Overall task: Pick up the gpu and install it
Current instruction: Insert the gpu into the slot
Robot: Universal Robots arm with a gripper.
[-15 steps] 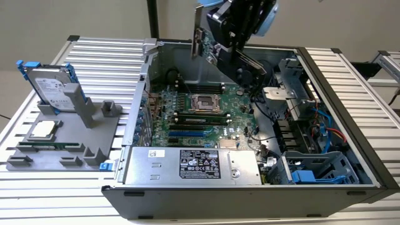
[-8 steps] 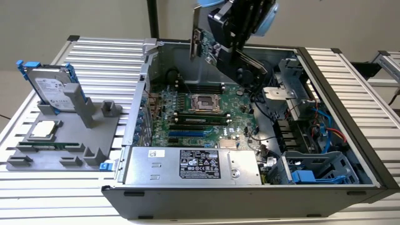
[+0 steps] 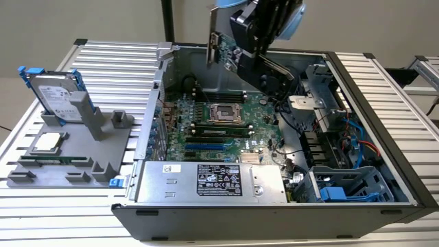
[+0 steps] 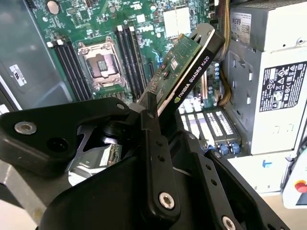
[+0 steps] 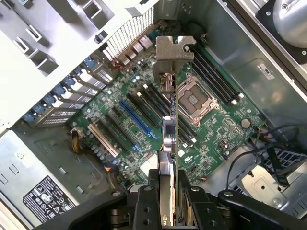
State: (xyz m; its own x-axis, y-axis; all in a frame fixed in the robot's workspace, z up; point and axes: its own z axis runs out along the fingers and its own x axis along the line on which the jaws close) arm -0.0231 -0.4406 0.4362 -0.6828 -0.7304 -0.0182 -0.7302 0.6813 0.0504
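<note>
The hand (image 5: 169, 203) is seen closed on the gpu (image 5: 169, 139), the card being pinched edge-on between the two black fingers (image 5: 193, 211). In the second wrist view the same grip is shown, with the hand (image 4: 156, 122) clamped across the green board and black cooler of the gpu (image 4: 184, 72). The silver bracket (image 5: 175, 48) is carried at the end of the card farthest from the hand.

In the exterior view the hand (image 3: 250, 49) and the gpu (image 3: 223, 51) are held in the air above the far side of the open computer case (image 3: 274, 218), the card well clear of the motherboard (image 3: 205, 123) and seated in no slot. Below the card, the processor socket (image 5: 194, 100) and a blue slot (image 5: 136, 120) are laid bare on the board. Nearer the camera, the grey power supply (image 3: 205, 180) is fitted along the case's front wall.

To the exterior view's left, a hard drive (image 3: 53, 92) with blue rails is stood upright in a grey holder (image 3: 75, 149), and both case and holder are carried by the slatted desk (image 3: 116, 62).
</note>
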